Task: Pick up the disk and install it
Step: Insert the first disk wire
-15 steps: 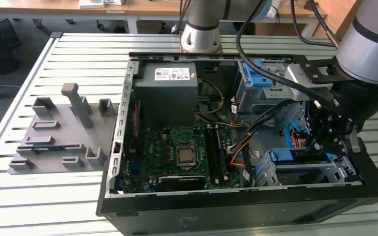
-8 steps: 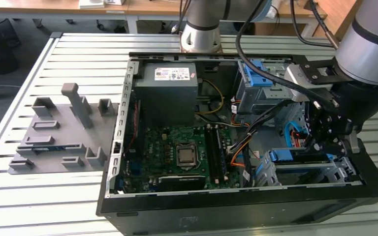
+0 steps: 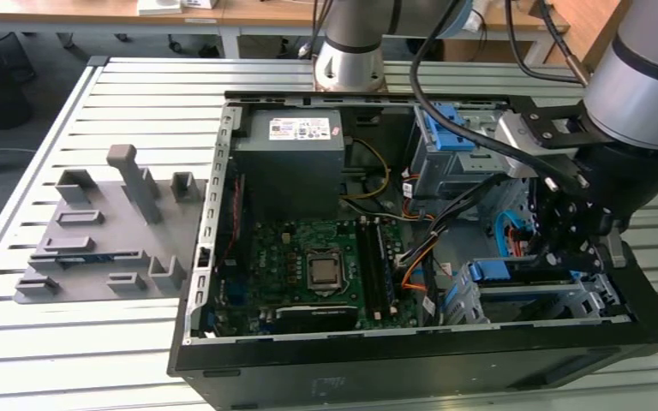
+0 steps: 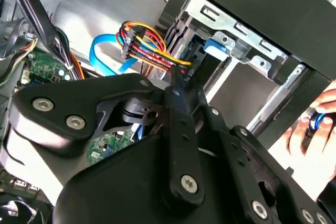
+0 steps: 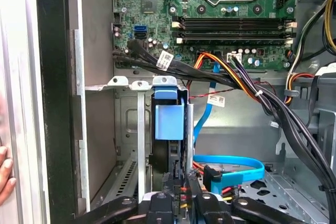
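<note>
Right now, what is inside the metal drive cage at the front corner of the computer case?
The disk stands on edge inside the metal drive cage, blue handle end facing out. Its label and far end are hidden by the cage walls. The gripper sits close to it.

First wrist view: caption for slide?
Claw at the metal drive cage, disk's blue handle seated upright inside.

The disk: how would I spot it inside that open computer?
Start at the open black case and go to the metal cage in its near corner at the exterior view's right. The disk sits in that cage, showing a blue end handle. The other blue bracket sits atop a cage farther back.
</note>
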### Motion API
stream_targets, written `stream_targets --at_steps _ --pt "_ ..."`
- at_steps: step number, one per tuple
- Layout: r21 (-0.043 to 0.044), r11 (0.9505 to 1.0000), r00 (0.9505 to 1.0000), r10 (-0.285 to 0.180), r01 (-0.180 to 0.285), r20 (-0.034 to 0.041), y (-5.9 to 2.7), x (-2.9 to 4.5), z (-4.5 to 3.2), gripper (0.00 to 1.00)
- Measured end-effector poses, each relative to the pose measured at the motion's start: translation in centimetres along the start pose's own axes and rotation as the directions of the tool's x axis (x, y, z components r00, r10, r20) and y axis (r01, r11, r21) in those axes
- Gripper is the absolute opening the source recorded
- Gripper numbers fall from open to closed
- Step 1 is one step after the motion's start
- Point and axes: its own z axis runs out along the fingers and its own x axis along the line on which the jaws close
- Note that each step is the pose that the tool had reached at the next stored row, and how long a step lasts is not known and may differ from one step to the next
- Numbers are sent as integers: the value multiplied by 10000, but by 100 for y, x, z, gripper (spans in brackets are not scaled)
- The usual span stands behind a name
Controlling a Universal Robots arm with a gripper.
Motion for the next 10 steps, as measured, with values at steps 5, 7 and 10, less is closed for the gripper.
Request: stream_targets --at_steps 5,7,10 --pt "-13 10000 10000 0 0 0 -4 1 -44 24" --pt "-28 10000 10000 -1 1 -1 -7 1 -68 24" --pt "-48 10000 10000 -1 1 4 -8 2 -75 16"
